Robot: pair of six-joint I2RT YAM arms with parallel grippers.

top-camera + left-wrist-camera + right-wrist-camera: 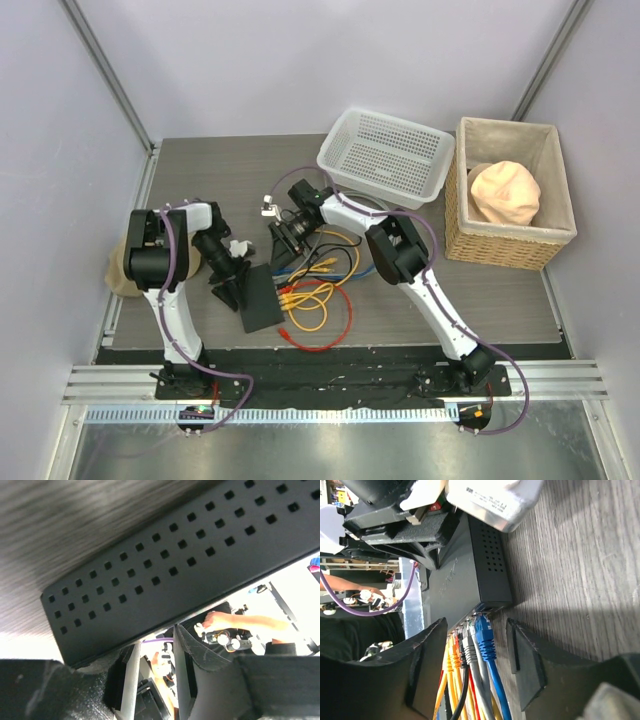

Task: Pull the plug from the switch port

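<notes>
From above, the switch (262, 298) lies flat on the bench (200, 170). Left wrist: we cannot tell how the left jaws stand against it. Right wrist: right jaws apart astride its blue plug (484, 632); next, we judge, close and pull straight.

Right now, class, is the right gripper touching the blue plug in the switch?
Apart. In the right wrist view, bare table shows between the blue plug and one finger of the right gripper; other plugs separate it from the other.
</notes>
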